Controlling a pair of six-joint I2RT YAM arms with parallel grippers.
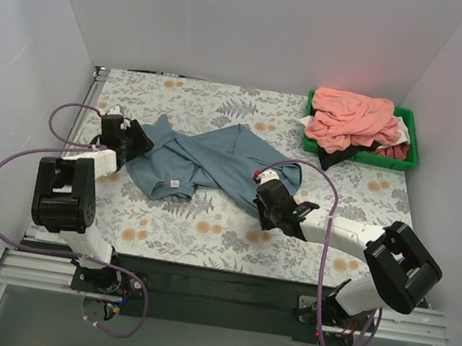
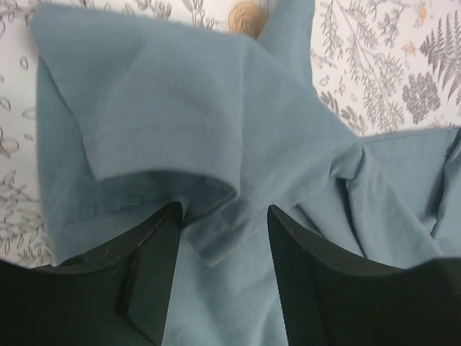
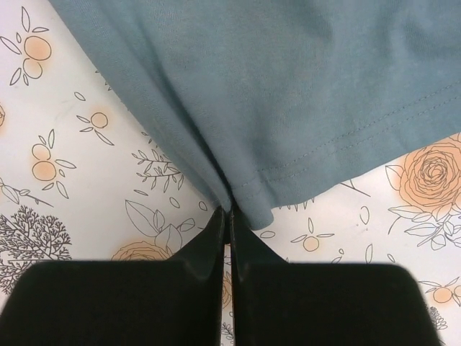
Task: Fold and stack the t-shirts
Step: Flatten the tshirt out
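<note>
Top external view: the grey-blue t-shirt (image 1: 216, 158) is lying rumpled and twisted on the worktop (image 1: 205, 230), left of centre, between the two arms.
Left fingers (image 2: 151, 259): standing apart and gripping nothing; a doubled-over fold at the shirt's left edge is sitting loose in the gap.
Shirt heading: the neck label (image 1: 175, 184) is showing toward the near-left and the stitched hem is lying at the right, so the shirt seems to be pointing neck-left. Its long axis is running left to right across the worktop, on a slight slant.
Right fingers (image 3: 209, 252): clenched on a corner of the hem, with the cloth spreading away from their tips.
Rear right: the pink t-shirts (image 1: 352, 120) are sitting heaped in the green bin (image 1: 409, 158), well apart from the grey-blue one.
Step in hand: judging by the wrinkles, the arms are flattening the first shirt, with folding not yet begun.
Next move: it is calling for the left fingers to take a fresh hold near the neck end, then for both arms to draw outward along the long axis to pull out the twist.
</note>
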